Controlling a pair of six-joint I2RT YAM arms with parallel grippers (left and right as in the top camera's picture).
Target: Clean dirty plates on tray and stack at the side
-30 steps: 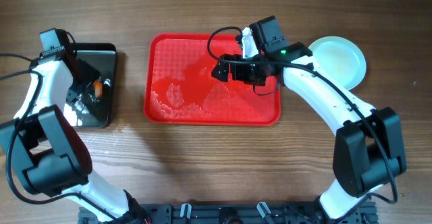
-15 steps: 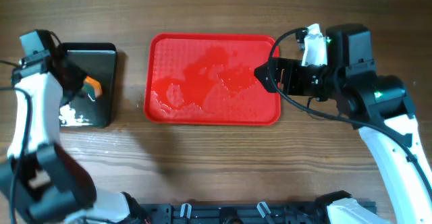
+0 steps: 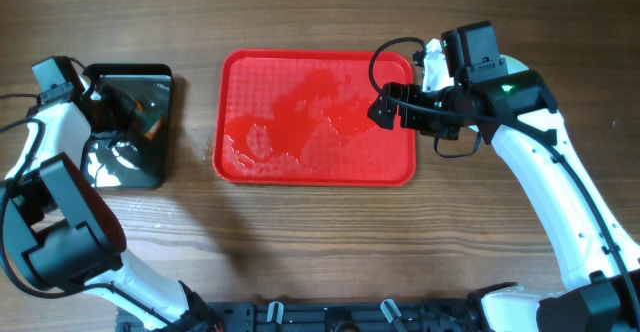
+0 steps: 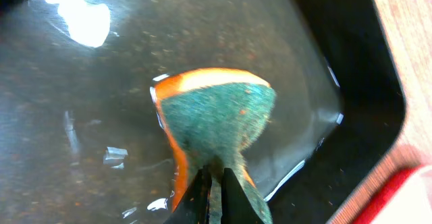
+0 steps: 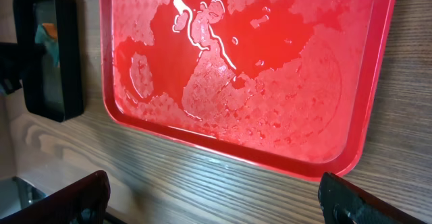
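The red tray lies mid-table, wet and with nothing on it; the right wrist view shows water streaks across the tray. Only the edge of a plate shows; the right arm covers the rest of it to the right of the tray. My right gripper hovers over the tray's right edge, and in its wrist view the gripper stands wide open with nothing between its fingers. My left gripper is shut on a green-and-orange sponge above the black tray.
The glossy black tray sits at the far left with wet glints inside, and the left arm reaches over it. It also appears at the top left of the right wrist view as the black tray. Bare wood surrounds both trays.
The left gripper has closed on the sponge over the black tray. The right arm swung off the tray to the right and back to its right edge, now covering most of the plate seen earlier.
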